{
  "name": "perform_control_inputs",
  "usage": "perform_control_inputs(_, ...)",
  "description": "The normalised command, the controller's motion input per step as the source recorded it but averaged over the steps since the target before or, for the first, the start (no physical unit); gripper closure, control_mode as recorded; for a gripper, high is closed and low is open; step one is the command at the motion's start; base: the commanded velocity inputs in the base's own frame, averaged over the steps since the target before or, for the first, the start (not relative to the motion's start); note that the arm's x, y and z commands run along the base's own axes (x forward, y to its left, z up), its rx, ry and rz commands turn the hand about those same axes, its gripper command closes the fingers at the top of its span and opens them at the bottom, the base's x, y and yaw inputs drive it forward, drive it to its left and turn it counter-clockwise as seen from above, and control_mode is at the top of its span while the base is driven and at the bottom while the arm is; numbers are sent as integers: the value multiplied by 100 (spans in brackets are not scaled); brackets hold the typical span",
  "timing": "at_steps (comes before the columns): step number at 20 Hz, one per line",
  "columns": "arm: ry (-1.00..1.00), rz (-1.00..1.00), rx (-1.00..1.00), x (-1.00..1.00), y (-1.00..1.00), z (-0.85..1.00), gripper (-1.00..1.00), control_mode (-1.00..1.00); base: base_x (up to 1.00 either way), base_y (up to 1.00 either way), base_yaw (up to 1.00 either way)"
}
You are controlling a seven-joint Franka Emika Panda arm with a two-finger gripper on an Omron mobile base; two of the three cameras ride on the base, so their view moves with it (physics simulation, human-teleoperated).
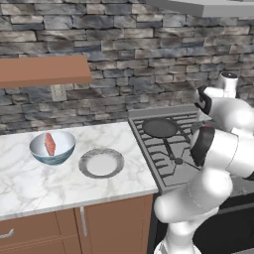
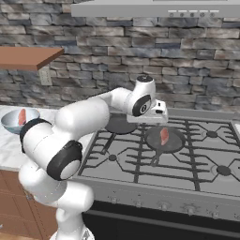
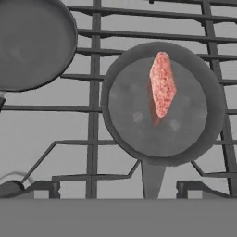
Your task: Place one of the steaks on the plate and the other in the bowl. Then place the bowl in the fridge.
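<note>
One pinkish-red steak [image 1: 50, 144] leans inside the pale blue bowl [image 1: 52, 147] on the marble counter; the same steak [image 2: 21, 116] and bowl [image 2: 18, 120] sit at the far left of the right base view. Beside the bowl, the grey-rimmed plate [image 1: 101, 162] has nothing on it. The other steak [image 2: 164, 136] lies in a dark frying pan [image 2: 164, 140] on the stove, and the hand view looks straight down on that steak [image 3: 162, 83] and its pan [image 3: 159, 104]. My gripper [image 2: 150, 122] hovers just above and left of this pan; its fingers are wide apart. The fridge is out of view.
A second, empty frying pan [image 1: 159, 127] sits on the stove's left burner, partly behind my arm in the right base view. Black grates [image 2: 197, 154] cover the stove. A brown wooden shelf [image 1: 43, 70] hangs over the counter, a range hood [image 2: 154, 8] above the stove.
</note>
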Motion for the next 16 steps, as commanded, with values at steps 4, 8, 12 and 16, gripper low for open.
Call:
perform_control_inputs(4,0,0,0,37,-50,-30,-100,-100,0,0,0)
perform_control_inputs(8,-1,0,0,28,-30,-31,-100,-100,0,0,0)
perform_control_inputs(12,-1,0,-1,28,-12,-23,-100,-100,0,0,0)
perform_control_inputs(16,0,0,-4,30,0,-24,-100,-100,0,0,0)
